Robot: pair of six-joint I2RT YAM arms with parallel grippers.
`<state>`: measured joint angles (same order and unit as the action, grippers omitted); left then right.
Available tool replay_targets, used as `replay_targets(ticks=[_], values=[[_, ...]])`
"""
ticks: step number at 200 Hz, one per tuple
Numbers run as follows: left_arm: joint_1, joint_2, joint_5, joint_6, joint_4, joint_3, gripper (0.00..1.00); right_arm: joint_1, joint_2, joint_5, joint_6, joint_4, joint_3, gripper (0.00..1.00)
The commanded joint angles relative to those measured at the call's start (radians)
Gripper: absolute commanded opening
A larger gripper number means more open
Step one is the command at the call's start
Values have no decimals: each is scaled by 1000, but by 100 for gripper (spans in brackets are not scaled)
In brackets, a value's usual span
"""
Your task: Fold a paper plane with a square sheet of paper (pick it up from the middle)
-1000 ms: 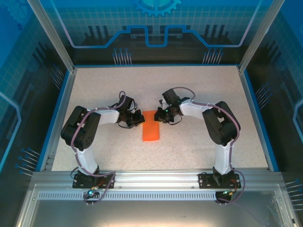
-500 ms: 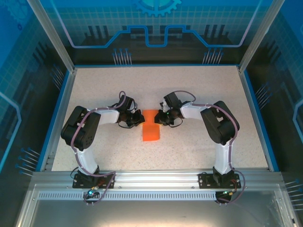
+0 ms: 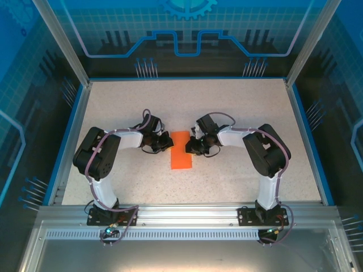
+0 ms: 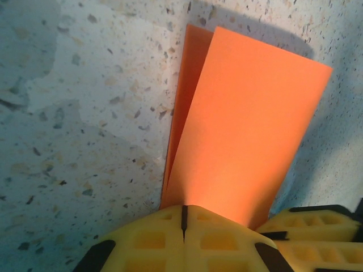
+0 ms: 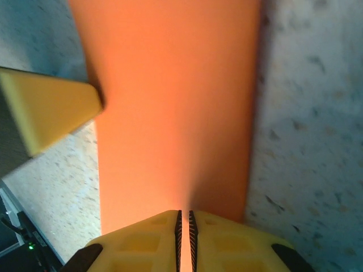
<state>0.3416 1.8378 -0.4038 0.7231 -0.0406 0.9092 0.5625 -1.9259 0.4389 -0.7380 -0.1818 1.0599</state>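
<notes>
The bright orange sheet of paper point(image 3: 181, 152) lies mid-table, folded in half into a narrow rectangle. In the left wrist view its two layers point(image 4: 244, 130) gape a little at the far end. My left gripper point(image 3: 168, 141) is shut at the paper's upper left edge, and the paper runs under its yellow tips point(image 4: 182, 212). My right gripper point(image 3: 193, 147) is slightly open, with its tips point(image 5: 184, 218) resting on the paper's point(image 5: 176, 102) right side. One of the left gripper's fingers point(image 5: 45, 110) touches the left edge of the paper.
The speckled table point(image 3: 238, 107) is bounded by a blue rim point(image 3: 71, 136) and aluminium posts. Both arm bases stand at the near edge point(image 3: 181, 215). The two wrists are close together over the paper.
My right gripper has slid down the paper's right side towards the near end. The left gripper and the paper have stayed where they were.
</notes>
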Motion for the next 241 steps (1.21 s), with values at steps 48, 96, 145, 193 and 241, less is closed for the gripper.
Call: replay_targets(ticks=[48,96,145,193,241], values=[[4,40,109,-14,-113,-34,0,26,90,21,30,29,-69,15],[3,43,109,-10,-105,-31,0,47,69,26,39,-7,-124,16],[3,40,109,-5,-100,-33,0,51,112,22,31,-33,-149,15],[3,40,109,-4,-100,-26,0,91,128,15,4,-34,-158,15],[3,32,109,-5,-100,-29,0,91,116,-5,-29,-22,-223,14]])
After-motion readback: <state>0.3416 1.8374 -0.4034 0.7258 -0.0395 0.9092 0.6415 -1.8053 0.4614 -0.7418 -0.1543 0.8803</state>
